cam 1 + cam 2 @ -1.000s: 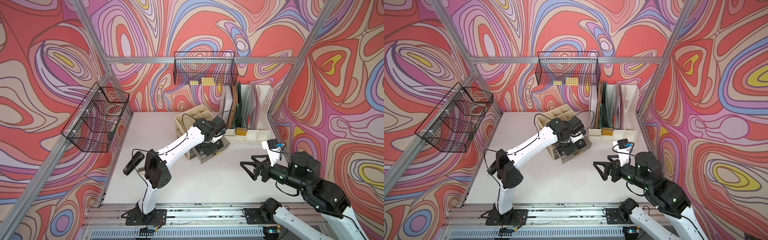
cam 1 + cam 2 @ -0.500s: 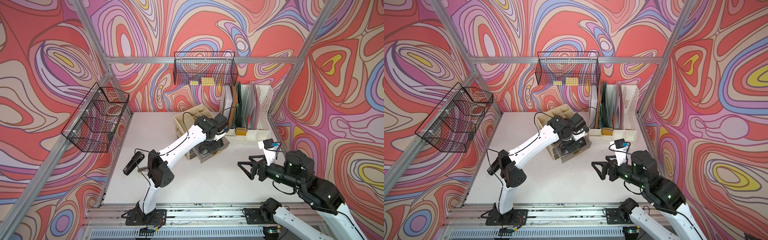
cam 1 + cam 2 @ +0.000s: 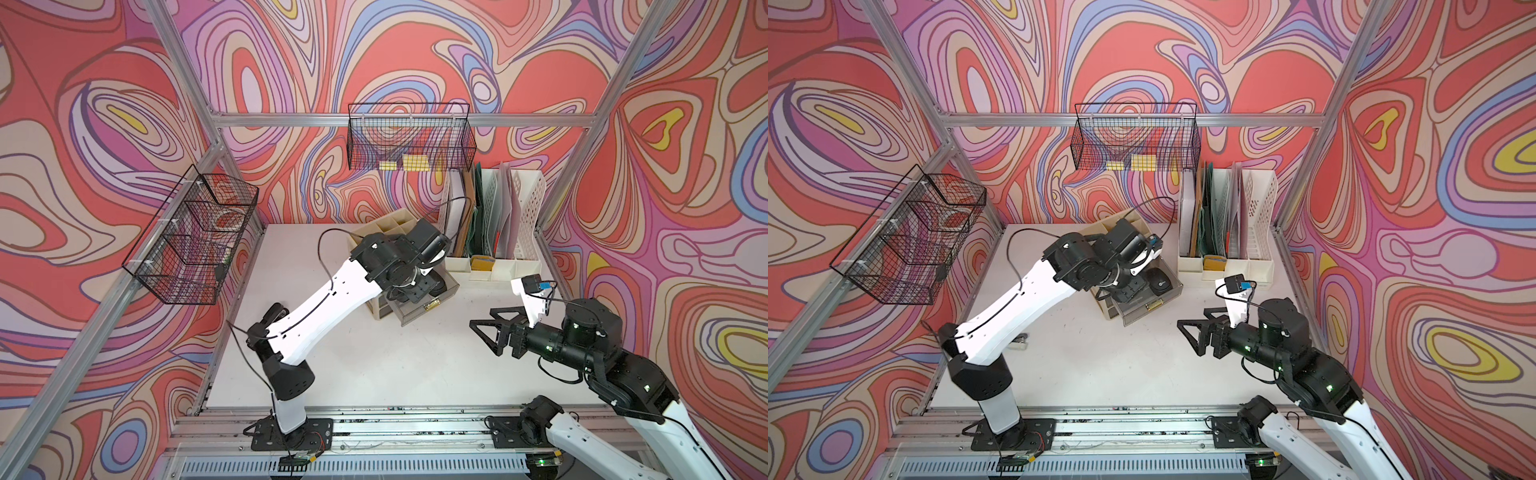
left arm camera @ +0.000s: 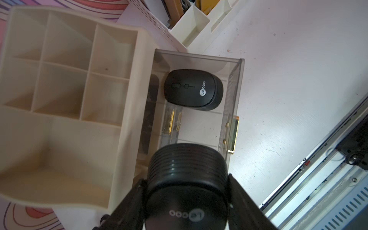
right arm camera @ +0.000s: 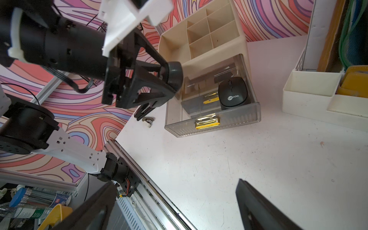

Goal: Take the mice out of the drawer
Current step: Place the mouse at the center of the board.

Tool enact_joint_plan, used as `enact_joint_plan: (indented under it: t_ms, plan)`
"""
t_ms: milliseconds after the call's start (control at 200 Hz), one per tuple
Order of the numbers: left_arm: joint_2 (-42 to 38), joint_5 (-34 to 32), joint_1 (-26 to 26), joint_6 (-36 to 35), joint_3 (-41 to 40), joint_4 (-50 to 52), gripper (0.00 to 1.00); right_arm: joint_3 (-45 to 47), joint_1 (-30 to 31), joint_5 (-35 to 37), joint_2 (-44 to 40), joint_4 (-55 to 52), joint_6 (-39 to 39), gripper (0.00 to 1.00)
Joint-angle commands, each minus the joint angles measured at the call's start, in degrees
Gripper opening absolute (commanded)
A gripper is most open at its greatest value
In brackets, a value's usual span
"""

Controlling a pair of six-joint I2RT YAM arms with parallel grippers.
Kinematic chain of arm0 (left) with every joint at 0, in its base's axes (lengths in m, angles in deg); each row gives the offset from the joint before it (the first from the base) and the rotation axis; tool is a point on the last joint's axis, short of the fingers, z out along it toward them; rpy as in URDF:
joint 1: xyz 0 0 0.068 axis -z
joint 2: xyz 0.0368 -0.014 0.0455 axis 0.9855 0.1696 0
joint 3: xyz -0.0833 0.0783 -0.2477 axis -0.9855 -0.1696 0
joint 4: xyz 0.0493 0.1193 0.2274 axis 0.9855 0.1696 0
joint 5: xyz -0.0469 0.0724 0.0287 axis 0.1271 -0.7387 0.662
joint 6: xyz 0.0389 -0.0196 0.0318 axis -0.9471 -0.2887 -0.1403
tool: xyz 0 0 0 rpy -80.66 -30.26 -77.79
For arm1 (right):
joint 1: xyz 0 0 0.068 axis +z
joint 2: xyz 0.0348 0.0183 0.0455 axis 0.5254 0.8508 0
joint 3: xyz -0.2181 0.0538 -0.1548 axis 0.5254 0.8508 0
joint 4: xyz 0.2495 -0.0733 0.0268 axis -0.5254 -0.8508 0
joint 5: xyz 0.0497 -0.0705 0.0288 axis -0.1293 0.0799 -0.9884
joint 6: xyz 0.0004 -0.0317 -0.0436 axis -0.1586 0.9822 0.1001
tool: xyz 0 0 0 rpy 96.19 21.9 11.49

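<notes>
Progress: one mouse [image 4: 186,199] is out of the drawer [image 4: 234,95], gripped in my left end effector [image 4: 186,179]. The jaws are partly closed on its two sides and hold it clear above the drawer. It hasn't been set down, so I'd call that one half done.

A second mouse [image 4: 193,89] lies flat in the open drawer. It's below my left end effector and just past the fingertips, toward one side wall.

My right end effector [image 5: 176,183] is fully spread and holds nothing. It hangs over bare table [image 4: 298,79], with the drawer ahead of it and well apart.

Left to do, as I judge it: place the held mouse on the table, then fetch the second. I see no mice lying on the table in any view, so nothing is finished yet.

Counts:
- mice: two in view, one held and one in the drawer
- drawers: one pulled open; a gold handle [image 5: 207,121] sits on its front, and another shows through the clear plastic below (probably a lower drawer, shut)
- organizer [image 4: 91,59]: one, beside my left end effector, with six small cells plus one long one, all looking empty
- dark shapes at the drawer's back, under the organizer's edge: can't tell what they are
</notes>
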Motion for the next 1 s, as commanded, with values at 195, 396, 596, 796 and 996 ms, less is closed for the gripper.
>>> enact_joint_plan:
  t_ms: [195, 396, 596, 796, 996]
  plan:
    - [-15.5, -7.9, 0.2, 18.5, -20.1, 2.8, 0.43, -2.7, 0.1, -12.3, 2.2, 2.7, 1.8, 0.98]
    - [-24.6, -6.4, 0.2, 27.4, -36.2, -0.2, 0.43, -5.7, 0.1, -23.7, 3.9, 1.5, 4.3, 0.98]
    - [-29.1, -4.4, 0.2, 34.8, -49.4, -4.7, 0.43, -4.9, 0.2, -24.3, 4.9, 0.6, 5.5, 0.98]
    - [-32.8, 0.0, 0.2, 39.6, -63.5, -14.5, 0.43, -2.8, 0.1, -23.9, 4.4, 1.6, 4.7, 0.99]
    - [-34.7, 1.5, 0.2, 43.0, -73.7, -21.1, 0.42, -1.5, 0.1, -23.2, 3.7, 0.7, 4.8, 0.98]
